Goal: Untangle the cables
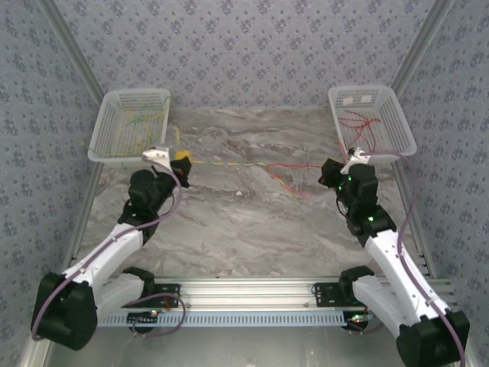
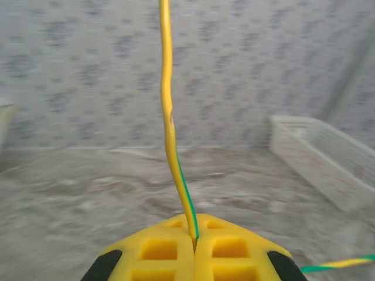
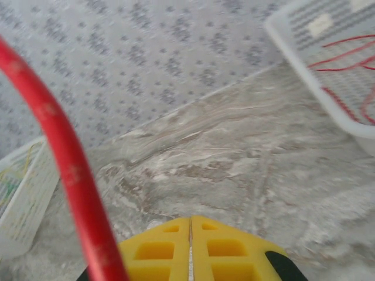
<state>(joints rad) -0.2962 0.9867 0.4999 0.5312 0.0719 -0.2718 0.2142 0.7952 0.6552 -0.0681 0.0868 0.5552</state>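
Progress: part sorted; green-yellow cables point(image 1: 134, 126) in left basket point(image 1: 103, 145), red ones point(image 1: 365, 126) in right basket point(image 1: 403, 122); strands point(image 1: 284, 177) between grippers left.
Left gripper point(image 2: 194, 241): closed on yellow cable point(image 2: 169, 117), running ahead.
Right gripper point(image 3: 190, 227): closed; red cable point(image 3: 64, 158) beside it, hold unclear.

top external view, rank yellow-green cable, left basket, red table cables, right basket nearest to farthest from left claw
1. yellow-green cable, pinched in the left claw
2. left basket, just behind it
3. red cables, mid-table
4. right basket, far right
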